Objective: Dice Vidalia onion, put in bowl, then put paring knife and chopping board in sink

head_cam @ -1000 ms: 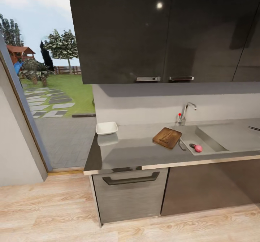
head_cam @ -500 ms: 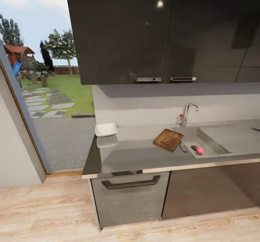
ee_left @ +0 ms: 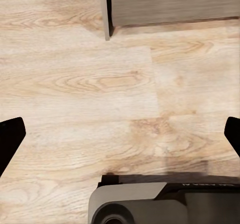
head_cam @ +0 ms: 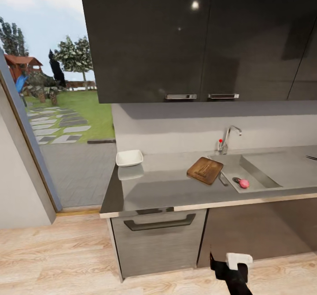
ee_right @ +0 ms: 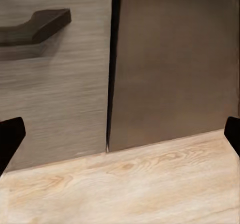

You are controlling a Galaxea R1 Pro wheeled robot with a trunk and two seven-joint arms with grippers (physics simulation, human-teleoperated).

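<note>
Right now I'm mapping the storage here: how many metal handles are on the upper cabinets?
2. The left handle and the right handle sit side by side at the bottom edge of the upper cabinets, above the tap. More may lie out of view.

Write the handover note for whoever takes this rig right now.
Left hand: open, empty, over the wood floor.
Right hand: open, empty, facing the cabinet fronts.
Onion: whole, in the sink, near the front.
Knife: on the counter between the board and the sink; hard to make out.
Board: on the counter, left of the sink.
Bowl: empty, at the counter's left end.
Done: nothing.
Left: every step.
</note>
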